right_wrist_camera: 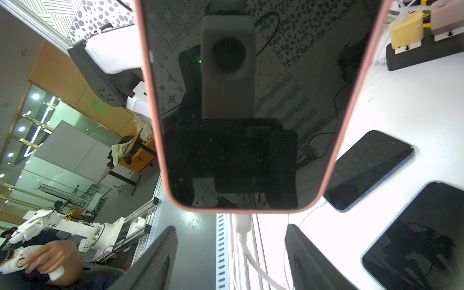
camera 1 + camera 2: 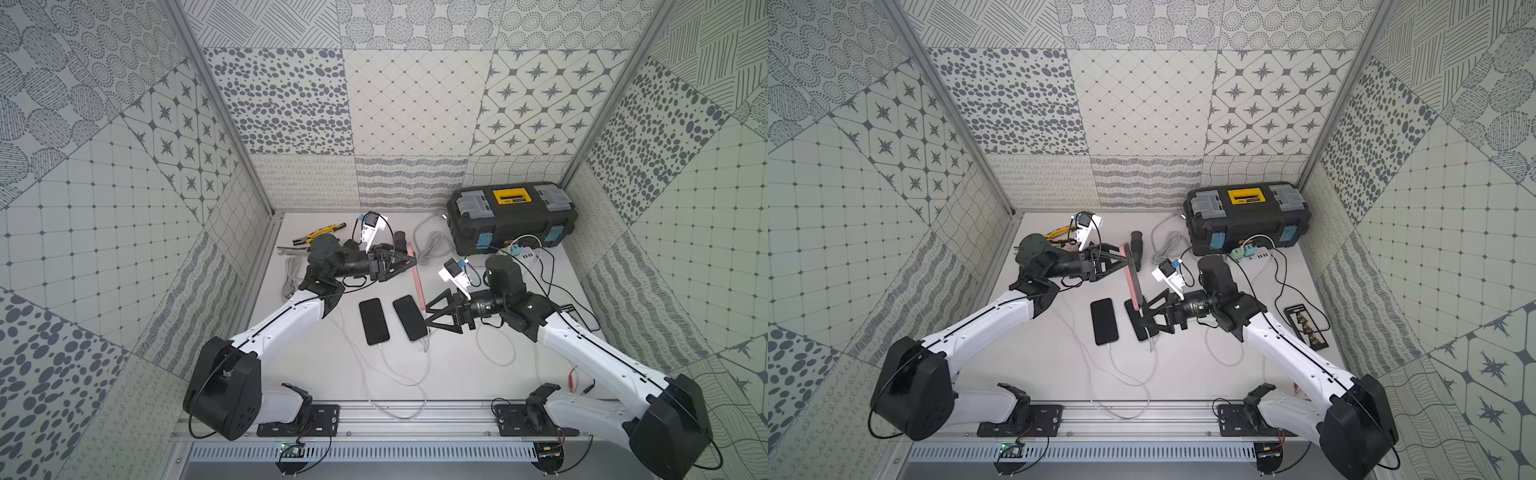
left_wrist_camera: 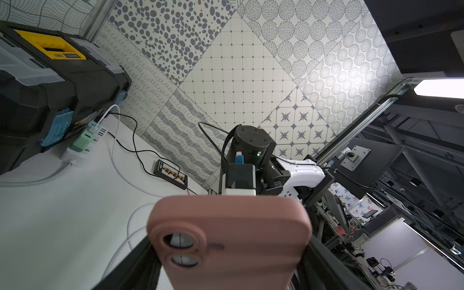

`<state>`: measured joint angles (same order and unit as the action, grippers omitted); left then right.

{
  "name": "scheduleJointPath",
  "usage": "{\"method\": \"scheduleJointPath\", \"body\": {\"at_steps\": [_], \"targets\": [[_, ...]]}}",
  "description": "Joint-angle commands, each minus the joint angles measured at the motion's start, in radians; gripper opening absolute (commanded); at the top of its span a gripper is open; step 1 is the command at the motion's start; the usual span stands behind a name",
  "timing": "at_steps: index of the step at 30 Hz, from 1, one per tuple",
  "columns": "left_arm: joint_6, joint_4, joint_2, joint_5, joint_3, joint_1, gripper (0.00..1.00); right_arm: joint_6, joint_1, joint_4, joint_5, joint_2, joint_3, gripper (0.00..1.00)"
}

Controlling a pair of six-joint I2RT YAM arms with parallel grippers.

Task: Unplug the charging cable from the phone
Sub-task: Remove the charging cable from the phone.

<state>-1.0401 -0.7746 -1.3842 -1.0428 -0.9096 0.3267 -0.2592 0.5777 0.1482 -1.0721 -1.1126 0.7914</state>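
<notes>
Standing on edge over the table, the pink-cased phone is clamped at its camera end by the left gripper, dark screen facing the right arm. The white charging cable is plugged into its opposite end, and the plug sits between the right gripper's spread jaws, neither finger touching it. Two dark phones lie flat beside it, and a black toolbox stands in the far right corner.

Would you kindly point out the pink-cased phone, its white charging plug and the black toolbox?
pink-cased phone (image 3: 231, 233): left wrist view, back of its case.
white charging plug (image 1: 241, 223): right wrist view, plug body at the phone's edge.
black toolbox (image 2: 510, 196): in a top view, yellow lid handle.
</notes>
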Motion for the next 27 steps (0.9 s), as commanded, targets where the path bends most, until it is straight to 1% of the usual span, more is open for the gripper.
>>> {"method": "scheduleJointPath", "body": {"at_steps": [1,5,7,12,17,23,27], "targets": [[0.029,-0.031,0.009,0.008,-0.028,-0.014,0.0,-0.046,0.009,-0.128,0.017,0.036,-0.042,0.68],[0.027,-0.029,0.012,0.005,-0.036,-0.02,0.0,-0.092,0.01,-0.215,0.031,0.045,-0.086,0.61],[0.026,-0.028,0.014,0.004,-0.039,-0.023,0.0,-0.093,0.011,-0.219,0.044,0.044,-0.09,0.56],[0.02,-0.029,0.018,0.001,-0.043,-0.025,0.0,-0.081,0.013,-0.217,0.083,0.042,-0.093,0.49],[0.018,-0.027,0.024,0.001,-0.04,-0.026,0.0,-0.077,0.024,-0.219,0.089,0.027,-0.094,0.36],[0.018,-0.025,0.026,0.003,-0.046,-0.027,0.0,-0.065,0.044,-0.215,0.098,0.016,-0.099,0.33],[0.019,-0.022,0.027,0.0,-0.05,-0.031,0.0,-0.055,0.053,-0.207,0.097,0.009,-0.101,0.26]]}}
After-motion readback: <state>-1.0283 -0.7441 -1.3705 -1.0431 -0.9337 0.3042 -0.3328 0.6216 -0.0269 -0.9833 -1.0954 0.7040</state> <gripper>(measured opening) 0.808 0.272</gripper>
